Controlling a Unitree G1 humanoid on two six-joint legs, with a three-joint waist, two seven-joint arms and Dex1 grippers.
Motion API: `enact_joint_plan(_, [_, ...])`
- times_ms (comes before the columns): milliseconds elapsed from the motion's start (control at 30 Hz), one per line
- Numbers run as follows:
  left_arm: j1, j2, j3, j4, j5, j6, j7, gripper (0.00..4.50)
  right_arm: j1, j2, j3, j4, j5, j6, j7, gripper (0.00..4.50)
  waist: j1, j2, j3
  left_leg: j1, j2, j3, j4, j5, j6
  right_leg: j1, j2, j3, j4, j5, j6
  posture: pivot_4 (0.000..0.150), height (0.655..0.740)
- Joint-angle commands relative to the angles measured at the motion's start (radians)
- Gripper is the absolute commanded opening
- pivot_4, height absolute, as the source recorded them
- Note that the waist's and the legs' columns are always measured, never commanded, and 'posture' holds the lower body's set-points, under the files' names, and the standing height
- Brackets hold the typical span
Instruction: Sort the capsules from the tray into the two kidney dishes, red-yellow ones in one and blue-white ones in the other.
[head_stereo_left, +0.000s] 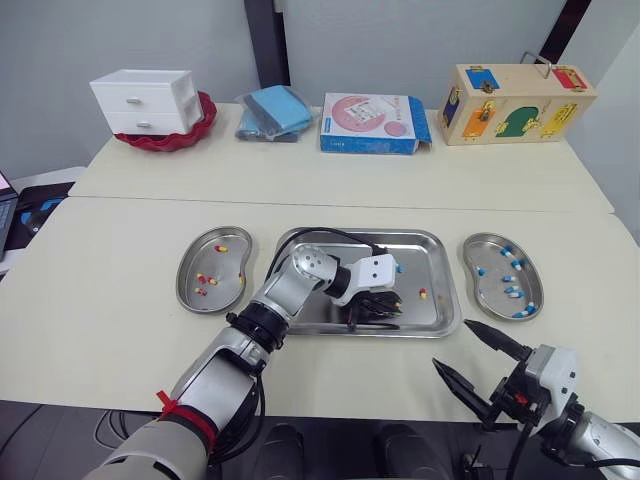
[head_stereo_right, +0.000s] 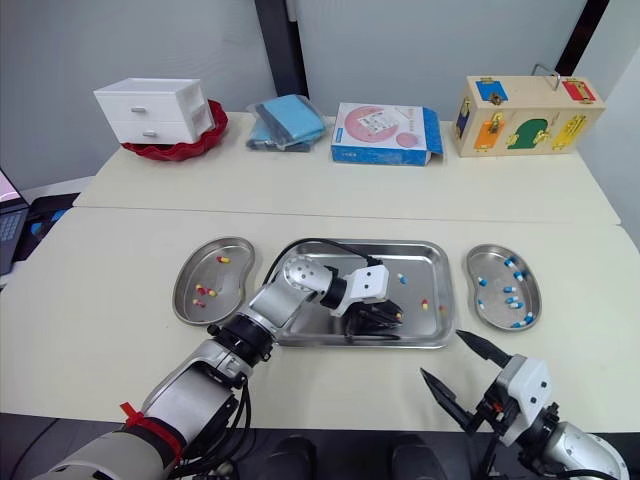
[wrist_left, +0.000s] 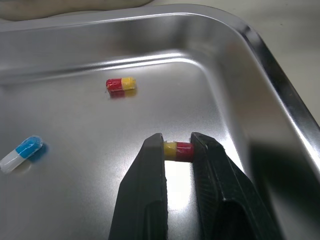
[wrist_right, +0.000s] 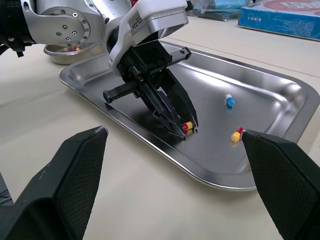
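Left wrist view puts us right at the fingertips: the left gripper (wrist_left: 177, 140) has its two black fingers drawn in on a red-yellow capsule (wrist_left: 179, 150), one pad against the yellow end and the other against the red end. The capsule looks to be resting on the floor of the tray (head_stereo_left: 430, 255), near the front right corner. We read this as the pinch just made, with the lift not yet begun. Close by on the tray floor lies a second red-yellow capsule (wrist_left: 120, 85), and further off a blue-white capsule (wrist_left: 21, 153); both are apart from the fingers. Moving out, the left kidney dish (head_stereo_left: 228, 265) sits just beside the tray's left end and already holds several red-yellow capsules. The right kidney dish (head_stereo_left: 488, 298), just beside the tray's right end, holds blue-white ones, so we judge the sorting to be well along, with three capsules left that we can see. The right gripper (head_stereo_left: 452, 344) hangs with its fingers spread wide and empty over the table (head_stereo_left: 120, 300), in front of the tray's right corner. The next move, as we see it, calls for a straight lift clear of the tray wall and a carry across the tray to the left dish. The capsule should be let go only once it is above the dish's bowl. The end-to-end hold on so small and smooth a thing could slip, so the carry should be gentle.
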Motion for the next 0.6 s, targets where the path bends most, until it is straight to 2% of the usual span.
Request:
enact_joint_plan(33, [0.009,0.005,0.005,-0.033,0.005,0.001,0.010,0.43,0.000,-0.011,0.002,-0.055,0.017,-0.002,0.002,4.50,0.000,0.000,0.000,0.000,0.000,0.000,0.000,0.000,0.000,0.000,0.000,0.000,0.000,0.000,0.000,0.150,0.7400])
enact_joint_plan(167, [0.033,0.039,0.043,-0.153,-0.034,0.065,0.013,0.43,0.013,-0.028,0.007,-0.073,0.029,0.000,0.028,4.50,-0.001,0.000,0.000,0.000,0.000,0.000,0.000,0.000,0.000,0.000,0.000,0.000,0.000,0.000,0.000,0.150,0.7400])
enact_joint_plan(300, [0.101,0.136,0.132,-0.376,-0.083,0.210,0.046,0.43,0.028,-0.083,-0.002,-0.061,0.049,-0.019,0.106,4.50,-0.002,0.000,0.000,0.000,0.001,0.000,0.000,0.000,0.000,0.000,0.000,0.000,0.000,0.000,0.000,0.150,0.7400])
enact_joint_plan(467, [0.197,0.271,0.264,-0.596,-0.111,0.397,0.138,0.43,-0.007,-0.145,-0.015,-0.012,0.076,-0.043,0.202,4.50,-0.001,0.000,0.000,0.001,0.001,0.000,0.000,0.000,0.000,0.001,0.000,0.000,0.000,0.000,0.000,0.150,0.7400])
enact_joint_plan(600, [0.279,0.349,0.430,-0.760,-0.155,0.595,0.259,0.43,-0.081,-0.158,-0.031,0.038,0.116,-0.051,0.244,4.50,0.000,0.000,0.000,0.001,0.001,-0.001,0.000,0.000,0.000,0.001,0.000,-0.001,0.000,0.000,0.000,0.150,0.7400])
